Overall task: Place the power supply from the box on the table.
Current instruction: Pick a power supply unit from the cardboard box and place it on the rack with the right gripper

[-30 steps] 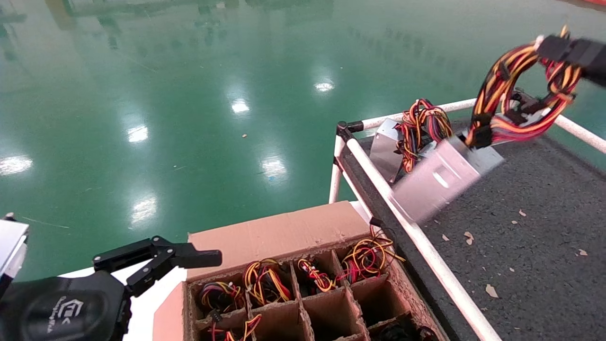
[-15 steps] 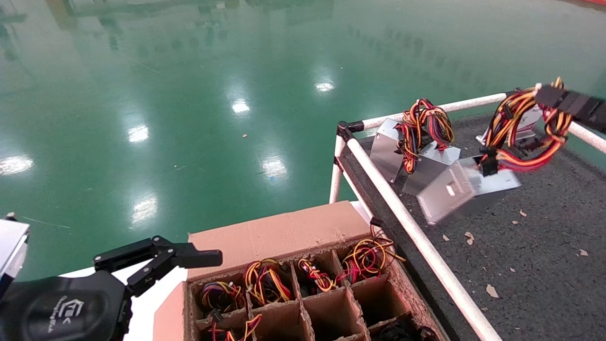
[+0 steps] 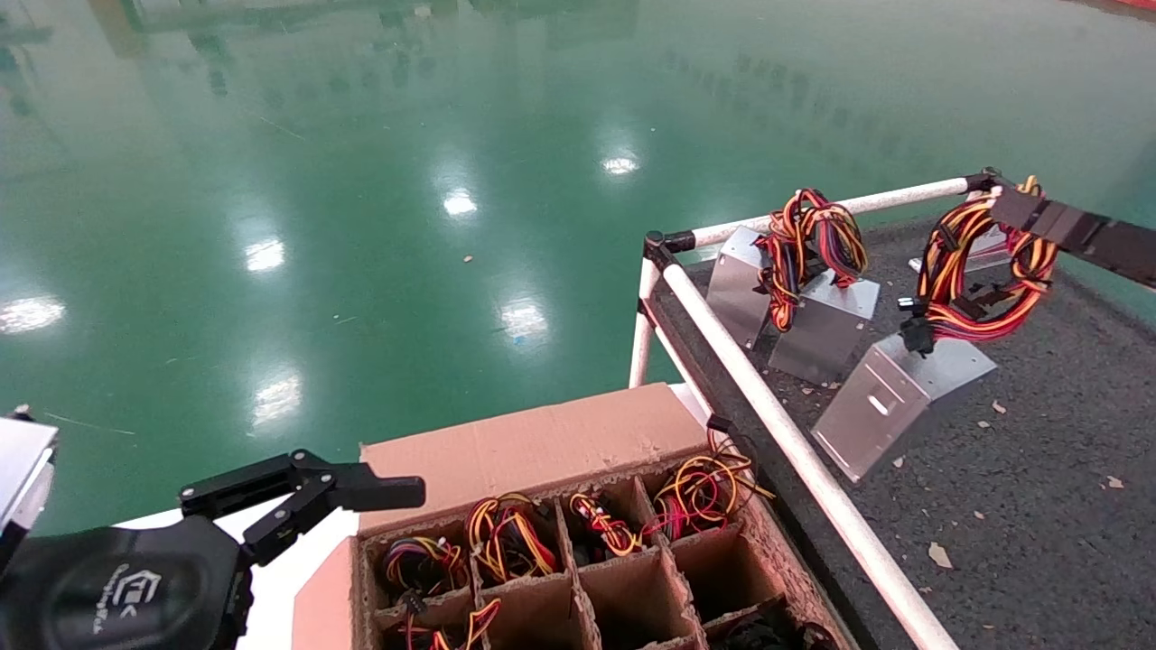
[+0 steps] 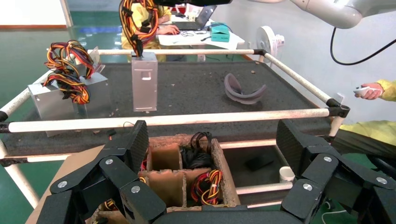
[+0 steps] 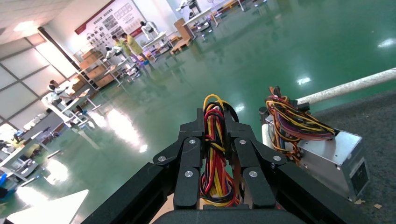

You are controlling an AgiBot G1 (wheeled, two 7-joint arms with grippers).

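The power supply's silver case hangs tilted from its orange, red and black wire loop over the table. Its lower corner is at the dark felt; I cannot tell whether it touches. My right gripper is shut on the top of that loop, and the right wrist view shows the wires pinched between its fingers. In the left wrist view the case stands upright beyond the rail. The box sits below the table's corner. My left gripper hovers open over the box's cells, holding nothing.
A second silver unit with a similar wire bundle leans at the table's far corner. A white pipe rail separates box and table. Other wired units fill several box cells. A grey curved strap lies on the felt.
My right gripper has come down and moved farther over the table with the power supply. The case has swung from above the rail down to the felt. The left arm has not moved.
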